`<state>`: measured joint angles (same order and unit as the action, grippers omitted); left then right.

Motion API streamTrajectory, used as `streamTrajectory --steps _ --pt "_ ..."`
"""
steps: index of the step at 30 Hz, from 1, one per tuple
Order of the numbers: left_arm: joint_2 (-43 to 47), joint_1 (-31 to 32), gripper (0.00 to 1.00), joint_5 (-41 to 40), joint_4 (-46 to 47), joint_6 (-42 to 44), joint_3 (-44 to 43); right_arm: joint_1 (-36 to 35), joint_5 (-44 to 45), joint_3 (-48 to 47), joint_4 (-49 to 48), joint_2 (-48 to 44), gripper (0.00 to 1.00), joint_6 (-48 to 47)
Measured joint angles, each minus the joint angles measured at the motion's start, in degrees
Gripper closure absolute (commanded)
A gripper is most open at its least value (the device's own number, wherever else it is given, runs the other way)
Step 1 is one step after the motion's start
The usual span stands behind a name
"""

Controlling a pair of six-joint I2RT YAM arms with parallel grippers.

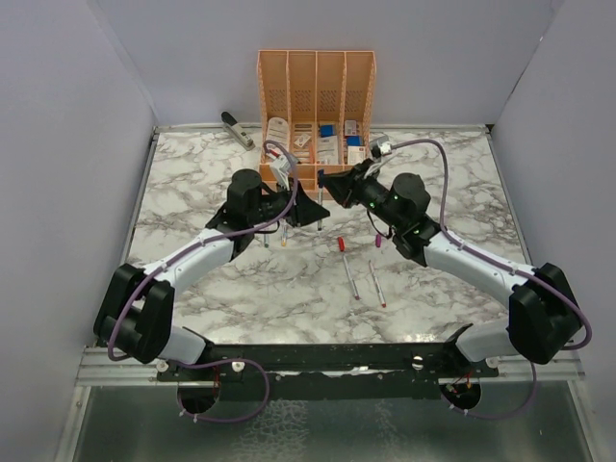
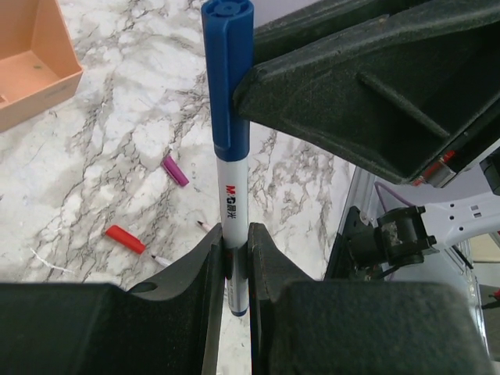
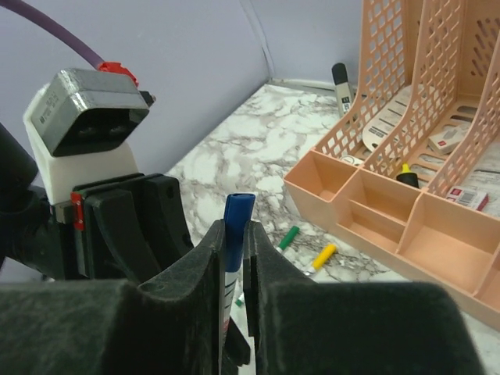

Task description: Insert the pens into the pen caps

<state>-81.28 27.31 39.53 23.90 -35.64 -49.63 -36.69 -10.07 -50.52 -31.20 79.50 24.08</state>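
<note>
Pen (image 2: 230, 199) held off the table (image 1: 241, 289), toward its far edge, blue cap (image 2: 226, 70) on top; left gripper (image 2: 234, 254) clamped tight on lower barrel, right gripper's fingers around cap.

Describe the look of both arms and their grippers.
The left arm and right arm each have white link shells between bulky black joint housings. A purple cable runs along each arm. The left gripper and right gripper have chunky, matte black, wedge-shaped fingers.
</note>
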Motion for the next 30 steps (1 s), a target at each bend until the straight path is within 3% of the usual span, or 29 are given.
streamTrajectory --steps 4,9,19,30 --pt "1.16 -0.72 1.00 -1.97 -0.35 0.72 0.98 -0.90 0.31 -0.96 4.26 0.22 0.59 -0.52" --pt "2.43 -2.12 1.00 -6.03 -5.66 4.37 -0.24 -1.70 2.27 -1.64 9.14 0.35 0.48 -1.90" --pt "-10.10 -2.08 1.00 -15.08 -30.51 12.26 -12.92 -1.73 13.11 -6.45 14.51 -6.16 0.46 -6.34" --pt "-23.41 -1.01 0.98 -19.87 -42.45 12.61 -19.15 -1.73 18.38 -6.49 19.78 -10.34 0.47 -7.41"
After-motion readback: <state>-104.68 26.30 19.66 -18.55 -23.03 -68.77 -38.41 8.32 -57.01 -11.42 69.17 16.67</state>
